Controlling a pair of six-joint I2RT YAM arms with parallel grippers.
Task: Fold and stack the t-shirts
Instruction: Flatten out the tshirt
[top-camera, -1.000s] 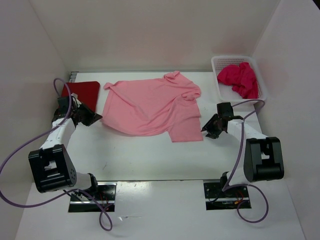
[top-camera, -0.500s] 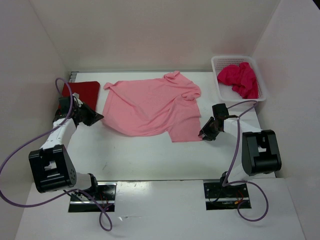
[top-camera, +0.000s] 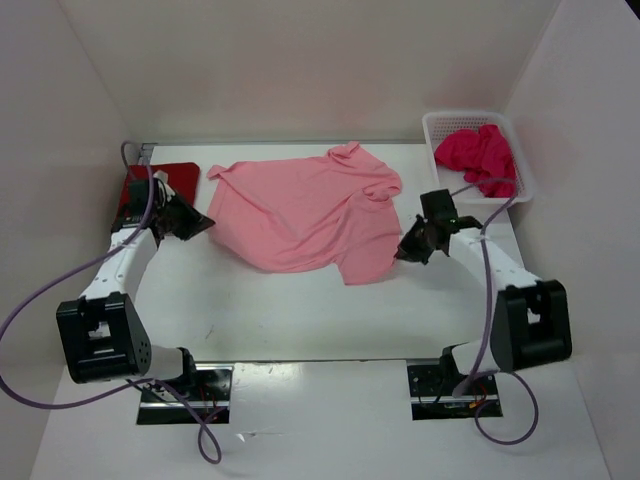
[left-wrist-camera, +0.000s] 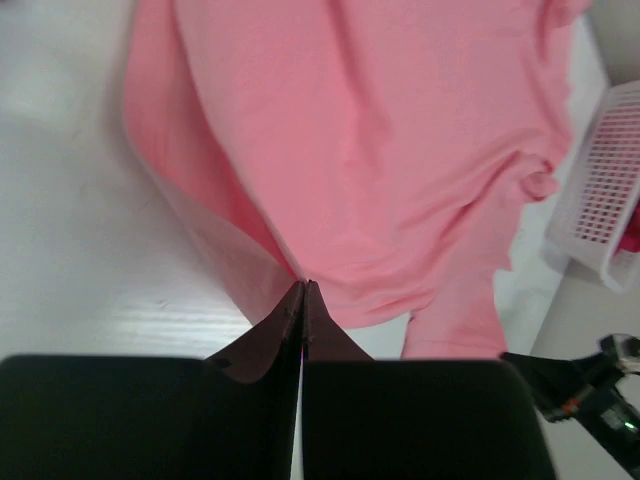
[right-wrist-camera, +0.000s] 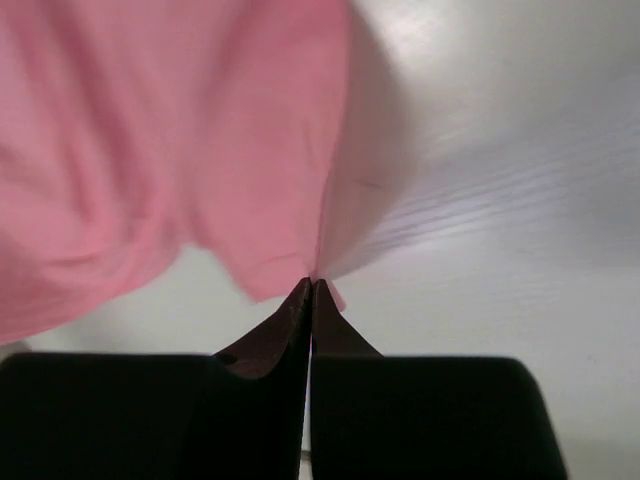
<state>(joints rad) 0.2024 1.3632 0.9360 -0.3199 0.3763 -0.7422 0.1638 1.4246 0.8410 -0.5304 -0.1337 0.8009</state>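
We have the pink shirt (top-camera: 300, 215) spread flat. The left gripper (top-camera: 203, 222) is clamped on its left edge and the right gripper (top-camera: 405, 250) on its near right corner, likely so both can lift the hem together for a fold. The red shirt (top-camera: 175, 178) lies folded to its left. The magenta shirt (top-camera: 480, 158) waits in the basket (top-camera: 465, 115) to its far right. A second ago the right jaws stood open beside the cloth, while the left were already closed.

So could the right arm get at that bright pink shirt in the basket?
Probably, once freed. The basket holding the bright pink shirt sits close, open-topped, nothing between, but the right tool is pinching the light pink shirt's edge.
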